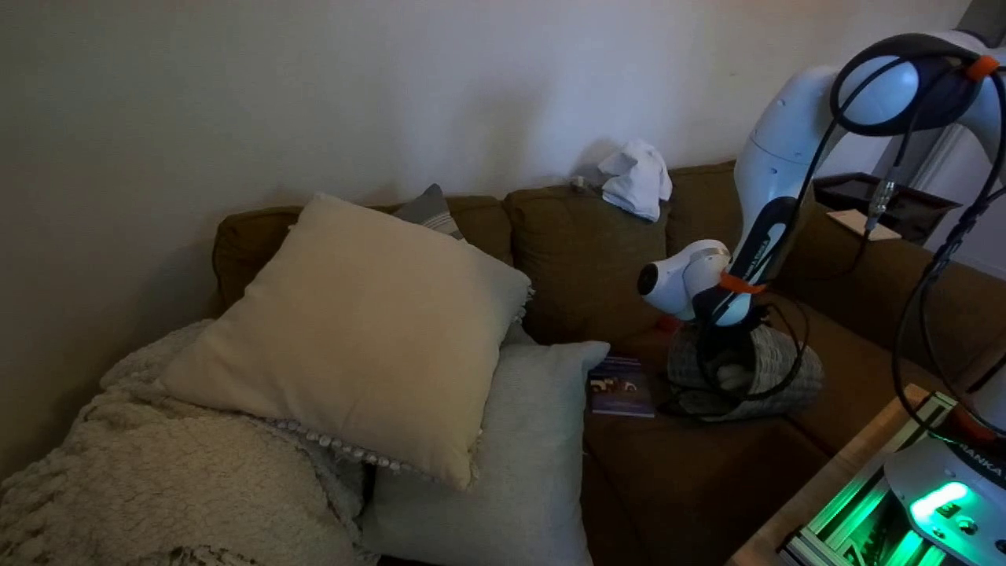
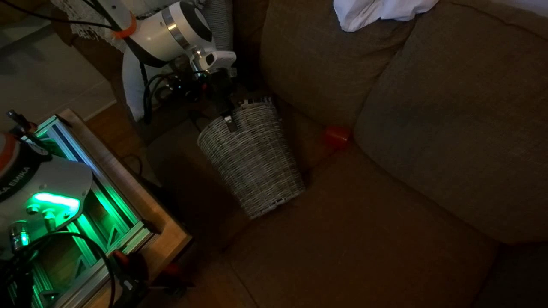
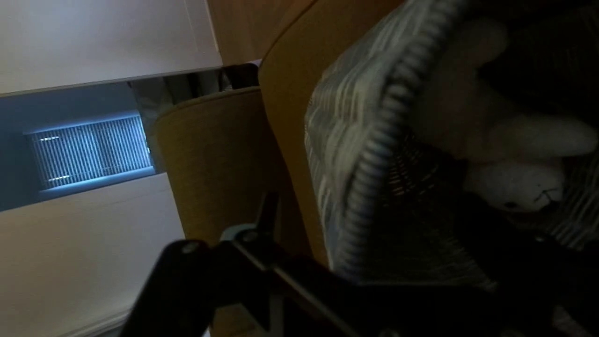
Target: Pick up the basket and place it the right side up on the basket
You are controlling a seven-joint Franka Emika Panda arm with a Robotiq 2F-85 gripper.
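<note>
A grey-white woven basket lies on its side on the brown couch; it shows in both exterior views point(image 1: 790, 371) point(image 2: 259, 160) and in the wrist view point(image 3: 344, 112). A pale stuffed toy lies inside it point(image 3: 524, 180). My gripper point(image 3: 367, 199) is at the basket's mouth with its fingers spread apart. One finger is outside the rim and the other reaches into the dark opening, so the jaws straddle the rim. In an exterior view the outer fingertip point(image 2: 230, 122) lies against or just over the outer wall; I cannot tell whether it touches. Only one basket is in view.
A red cup-like object point(image 2: 337, 137) lies by the back cushions. A book point(image 1: 621, 389) lies beside the basket, and large pillows point(image 1: 369, 330) are piled farther along the couch. A white cloth point(image 1: 638, 179) hangs over the backrest. The robot's base table point(image 2: 171, 239) stands at the couch front.
</note>
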